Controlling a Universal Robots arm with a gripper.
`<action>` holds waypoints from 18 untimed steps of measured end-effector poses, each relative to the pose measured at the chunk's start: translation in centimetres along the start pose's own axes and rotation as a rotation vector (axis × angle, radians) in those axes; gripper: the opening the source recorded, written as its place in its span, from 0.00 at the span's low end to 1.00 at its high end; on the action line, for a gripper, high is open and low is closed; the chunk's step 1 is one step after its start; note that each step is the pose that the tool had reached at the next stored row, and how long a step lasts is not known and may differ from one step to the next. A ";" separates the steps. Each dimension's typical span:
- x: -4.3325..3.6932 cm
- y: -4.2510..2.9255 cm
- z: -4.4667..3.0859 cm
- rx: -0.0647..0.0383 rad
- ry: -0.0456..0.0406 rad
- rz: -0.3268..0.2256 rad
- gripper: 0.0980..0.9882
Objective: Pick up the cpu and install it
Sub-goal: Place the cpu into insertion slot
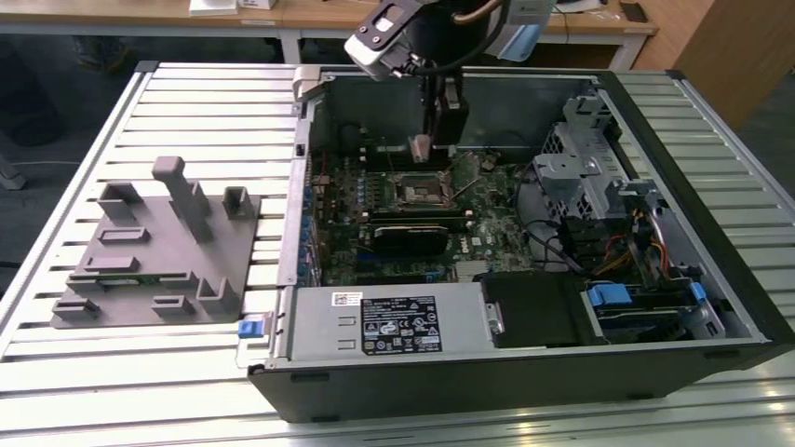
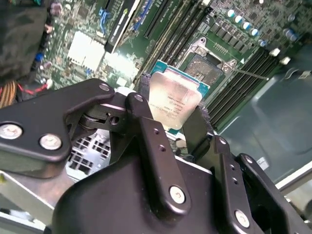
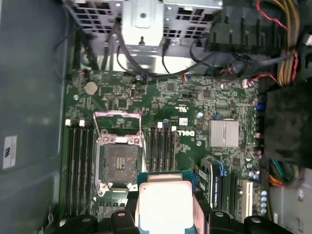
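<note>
Looks like a robotics lab or test bench area from where I'm sitting, not anybody's home. The whole rig is on a slatted aluminium table [image 1: 186, 93], all long parallel metal slats, and right under my claw [image 1: 422, 142] there's an opened desktop PC case [image 1: 497, 391] lying on its side with the motherboard [image 3: 195, 102] bare. Off to the exterior view's left of the claw sits a grey fixture block [image 1: 149, 251] with posts and slots. Beyond the claw, past the far table edge, there are wooden desks [image 1: 323, 14] on white legs, office-lab style.
</note>
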State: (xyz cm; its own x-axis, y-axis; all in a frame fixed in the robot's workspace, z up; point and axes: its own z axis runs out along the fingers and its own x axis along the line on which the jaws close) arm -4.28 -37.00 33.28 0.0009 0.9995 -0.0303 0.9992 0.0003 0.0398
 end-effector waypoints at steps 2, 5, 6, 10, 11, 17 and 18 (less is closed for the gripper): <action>0.03 0.00 0.22 0.001 -0.0009 0.022 0.48; 0.46 -0.02 0.56 0.001 0.0001 0.028 0.48; 0.64 -0.02 0.68 0.001 0.0009 0.028 0.48; 1.47 -0.04 1.19 0.001 0.0021 0.030 0.48; 1.70 -0.05 1.32 0.001 0.0024 0.030 0.48; 3.00 -0.05 2.07 0.001 0.0023 0.032 0.48; 3.14 -0.03 2.17 0.001 0.0023 0.033 0.48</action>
State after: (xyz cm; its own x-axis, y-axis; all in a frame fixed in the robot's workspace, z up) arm -4.22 -33.92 31.01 0.0341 0.9991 -0.0267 0.9987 -0.0330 0.0396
